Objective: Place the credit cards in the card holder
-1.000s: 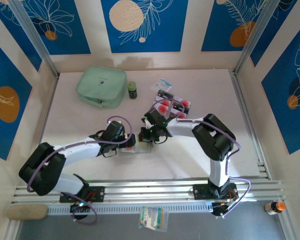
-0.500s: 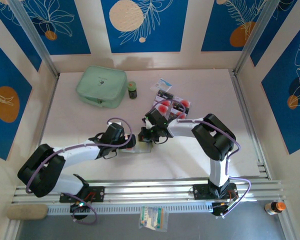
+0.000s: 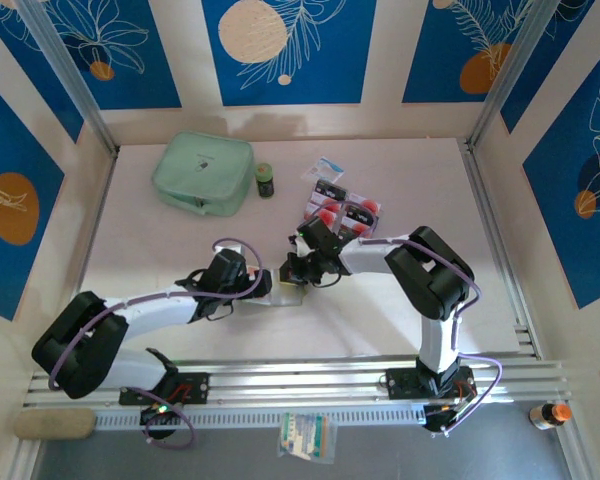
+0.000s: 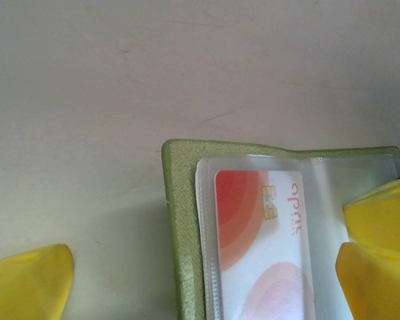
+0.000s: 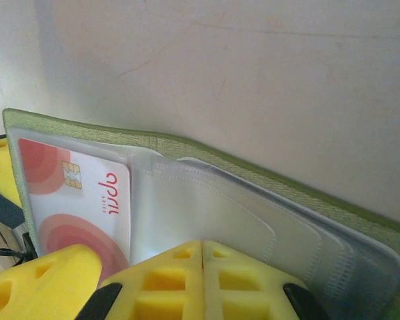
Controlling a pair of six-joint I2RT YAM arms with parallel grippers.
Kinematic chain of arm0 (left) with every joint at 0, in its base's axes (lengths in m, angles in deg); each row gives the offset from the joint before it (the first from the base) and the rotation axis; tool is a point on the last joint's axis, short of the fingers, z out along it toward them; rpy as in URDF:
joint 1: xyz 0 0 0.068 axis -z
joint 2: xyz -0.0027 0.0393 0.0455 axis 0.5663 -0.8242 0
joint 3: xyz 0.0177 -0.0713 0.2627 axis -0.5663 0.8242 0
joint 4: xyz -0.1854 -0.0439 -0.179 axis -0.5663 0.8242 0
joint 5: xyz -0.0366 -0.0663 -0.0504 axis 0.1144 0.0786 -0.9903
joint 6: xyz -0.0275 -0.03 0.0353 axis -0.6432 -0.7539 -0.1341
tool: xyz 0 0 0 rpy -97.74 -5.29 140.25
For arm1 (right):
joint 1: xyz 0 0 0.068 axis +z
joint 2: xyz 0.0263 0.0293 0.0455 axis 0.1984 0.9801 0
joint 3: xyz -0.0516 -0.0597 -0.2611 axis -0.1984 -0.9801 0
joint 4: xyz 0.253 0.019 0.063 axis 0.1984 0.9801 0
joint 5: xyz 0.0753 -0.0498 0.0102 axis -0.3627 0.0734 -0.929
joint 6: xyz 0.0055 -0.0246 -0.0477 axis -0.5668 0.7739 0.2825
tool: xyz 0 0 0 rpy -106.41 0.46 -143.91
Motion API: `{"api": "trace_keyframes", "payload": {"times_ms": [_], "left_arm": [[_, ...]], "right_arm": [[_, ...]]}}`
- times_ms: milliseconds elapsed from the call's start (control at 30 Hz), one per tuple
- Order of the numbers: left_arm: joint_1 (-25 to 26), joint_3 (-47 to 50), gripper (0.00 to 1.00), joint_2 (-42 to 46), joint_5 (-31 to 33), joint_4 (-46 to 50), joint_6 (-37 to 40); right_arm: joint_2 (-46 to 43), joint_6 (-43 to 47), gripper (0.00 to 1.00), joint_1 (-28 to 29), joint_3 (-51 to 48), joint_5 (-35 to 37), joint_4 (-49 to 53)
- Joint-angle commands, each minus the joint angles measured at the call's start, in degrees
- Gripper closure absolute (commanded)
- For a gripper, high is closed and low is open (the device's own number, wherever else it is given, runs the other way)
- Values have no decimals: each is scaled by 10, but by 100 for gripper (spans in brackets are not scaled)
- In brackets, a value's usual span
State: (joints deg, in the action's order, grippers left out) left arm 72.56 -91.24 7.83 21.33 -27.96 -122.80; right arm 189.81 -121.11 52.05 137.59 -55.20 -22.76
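Nearest us, our left gripper (image 3: 262,291) stands wide open over the unfolded card holder (image 4: 185,220) on the table (image 3: 380,310), holding nothing. One red-dotted card (image 4: 257,233) sits in its clear sleeves (image 5: 207,213). Our right gripper (image 5: 203,267) is closed tight there, perhaps pinching one. Beyond lies some red-and-black packaging.

Mint pouch (image 3: 202,173); small jar (image 3: 265,179) beside it; sachet (image 3: 327,167).
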Motion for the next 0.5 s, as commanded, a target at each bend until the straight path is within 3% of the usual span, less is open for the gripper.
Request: {"api": "trace_keyframes", "payload": {"times_ms": [0, 467], "left_arm": [[15, 4, 0, -2, -46, -29, -9], [16, -1, 0, -7, -48, -30, -5]], "right_arm": [[-27, 25, 99, -10, 2, 12, 37], [-8, 42, 99, -23, 12, 15, 48]]}}
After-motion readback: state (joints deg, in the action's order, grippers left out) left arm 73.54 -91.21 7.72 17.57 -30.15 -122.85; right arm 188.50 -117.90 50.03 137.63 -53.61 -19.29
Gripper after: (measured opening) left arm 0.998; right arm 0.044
